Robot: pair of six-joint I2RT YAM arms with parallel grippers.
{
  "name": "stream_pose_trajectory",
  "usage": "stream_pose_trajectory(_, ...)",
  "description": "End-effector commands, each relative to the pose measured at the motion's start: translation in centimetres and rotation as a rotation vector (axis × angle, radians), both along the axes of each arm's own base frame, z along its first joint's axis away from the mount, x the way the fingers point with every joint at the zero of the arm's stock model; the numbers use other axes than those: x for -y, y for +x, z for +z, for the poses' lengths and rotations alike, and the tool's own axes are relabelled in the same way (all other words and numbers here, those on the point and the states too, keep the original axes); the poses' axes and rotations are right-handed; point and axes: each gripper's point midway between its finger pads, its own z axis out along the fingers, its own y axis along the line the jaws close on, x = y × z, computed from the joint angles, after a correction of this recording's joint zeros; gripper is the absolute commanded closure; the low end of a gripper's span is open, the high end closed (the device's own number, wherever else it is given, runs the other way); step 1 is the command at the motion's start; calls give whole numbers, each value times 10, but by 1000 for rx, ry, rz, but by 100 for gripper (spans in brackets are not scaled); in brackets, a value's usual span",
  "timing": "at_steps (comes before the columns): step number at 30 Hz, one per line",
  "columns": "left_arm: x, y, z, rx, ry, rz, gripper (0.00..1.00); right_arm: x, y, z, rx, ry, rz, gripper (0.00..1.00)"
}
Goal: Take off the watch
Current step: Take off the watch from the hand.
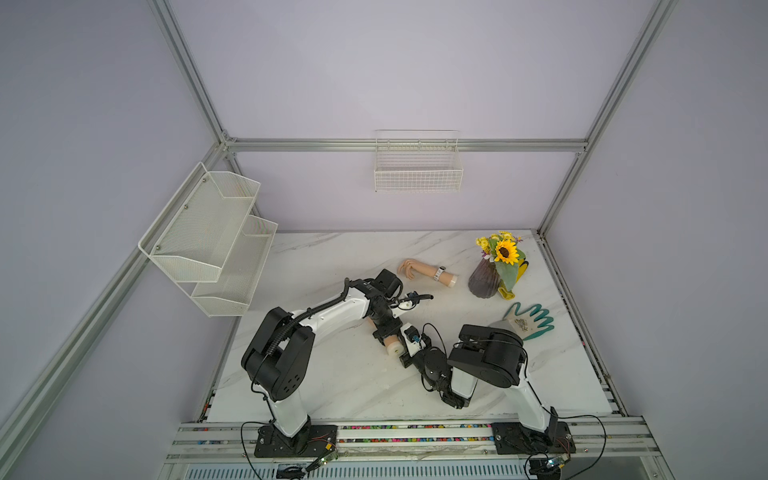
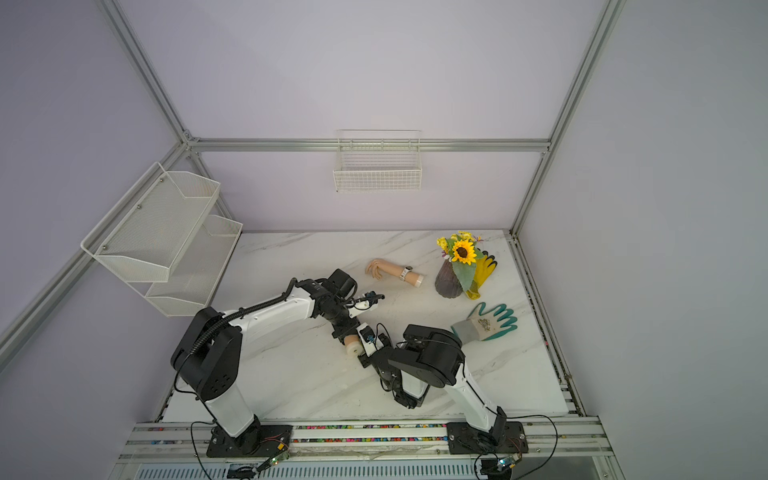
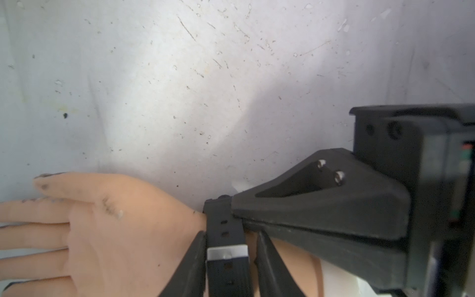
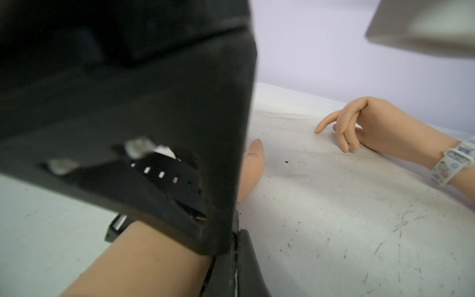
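Straddling the black watch [image 3: 226,272], left gripper [image 3: 231,232] stands parted

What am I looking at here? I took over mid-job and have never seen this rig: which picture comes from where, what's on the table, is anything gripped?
This is a two-armed robot at the near edge of a marble table. Both top views look down on everything; each wrist view comes from a camera on one arm. On the table lie two mannequin hands: the far hand wears a white watch, the near hand a black watch. A vase of flowers, a yellow glove partly behind it and a teal glove are also there. The left gripper straddles the black watch's strap, jaws apart. The right gripper is shut, its tip at that strap; whether it pinches it I cannot tell.
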Motion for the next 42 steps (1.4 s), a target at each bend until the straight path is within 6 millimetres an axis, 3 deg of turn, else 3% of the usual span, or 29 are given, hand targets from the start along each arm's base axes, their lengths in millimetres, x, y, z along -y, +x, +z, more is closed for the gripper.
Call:
stream_pose_trajectory(1,-21,-5,-3,12,106,22,72,14,3,90,185,331,-54,100)
stream_pose_trajectory(6,-19,-3,2,31,79,33,83,14,9,86,158,335,-85,100)
stream_pose_trajectory(11,-20,1,10,67,48,95,88,24,16,79,117,360,-159,100)
stream_pose_trajectory(22,-19,13,36,157,-141,285,88,41,28,60,-13,448,-227,100)
stream_pose_trajectory(30,-34,23,50,214,-200,398,88,52,37,39,-95,434,-306,100)
stream_pose_trajectory(42,-33,23,47,194,-266,451,88,54,38,26,-151,408,-321,100)
